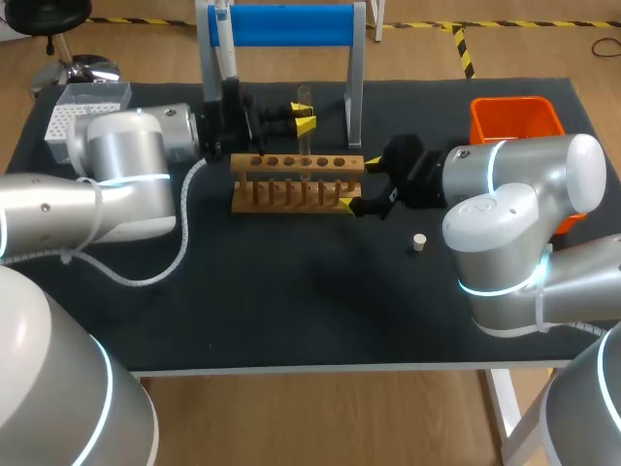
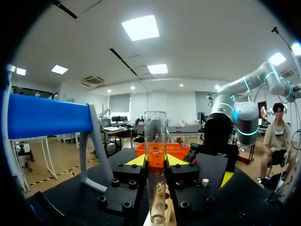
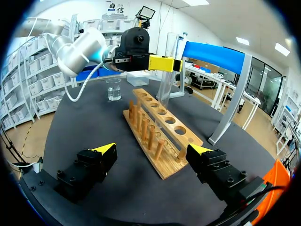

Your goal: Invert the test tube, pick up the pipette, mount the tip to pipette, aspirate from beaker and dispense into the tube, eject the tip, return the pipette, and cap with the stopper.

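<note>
Head view shows you the left end effector [image 1: 303, 118] closed on the glass test tube [image 1: 304, 131], upright over the wooden rack [image 1: 296, 180] on the worktop [image 1: 291, 291]. Left wrist view: its long axis is vertical, open mouth up, rounded base down at the rack. Treat it as light, slippery and brittle, and grip gently at mid-length. Right wrist view: the right end effector [image 3: 153, 150] stands wide open, holding nothing, with the rack's near end between its fingers.
</note>
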Available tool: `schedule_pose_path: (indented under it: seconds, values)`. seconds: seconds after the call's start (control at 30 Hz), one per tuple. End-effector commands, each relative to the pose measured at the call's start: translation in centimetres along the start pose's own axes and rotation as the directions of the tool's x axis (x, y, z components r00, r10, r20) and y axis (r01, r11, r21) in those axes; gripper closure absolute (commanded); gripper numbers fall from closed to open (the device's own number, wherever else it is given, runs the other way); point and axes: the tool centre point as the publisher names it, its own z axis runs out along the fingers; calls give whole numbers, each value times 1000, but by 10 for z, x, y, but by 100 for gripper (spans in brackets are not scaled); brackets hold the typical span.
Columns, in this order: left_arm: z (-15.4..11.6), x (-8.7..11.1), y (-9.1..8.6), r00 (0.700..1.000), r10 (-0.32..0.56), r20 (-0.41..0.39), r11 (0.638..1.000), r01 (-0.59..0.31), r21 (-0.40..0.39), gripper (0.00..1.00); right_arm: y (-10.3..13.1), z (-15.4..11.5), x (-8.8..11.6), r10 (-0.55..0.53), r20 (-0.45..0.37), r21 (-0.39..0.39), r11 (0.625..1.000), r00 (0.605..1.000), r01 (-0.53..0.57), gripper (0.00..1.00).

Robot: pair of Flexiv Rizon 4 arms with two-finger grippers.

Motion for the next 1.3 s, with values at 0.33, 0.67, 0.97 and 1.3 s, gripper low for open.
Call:
schedule_pose_path:
  seconds: [0.33,0.67,0.97,1.3]
  values:
    - [0,-4,12,1000,-13,-2,1000,13,7,100,0,0,1,0,1,0,1000,1000,0,0]
    - [-1,-4,20,1000,-28,1,1000,28,6,100,0,0,1,0,1,0,1000,1000,0,0]
    - [-1,-4,26,999,-39,2,999,39,5,100,0,0,1,0,1,0,1000,1000,0,0]
    - [-2,-4,28,999,-43,7,999,43,1,100,0,0,1,0,1,0,1000,1000,0,0]
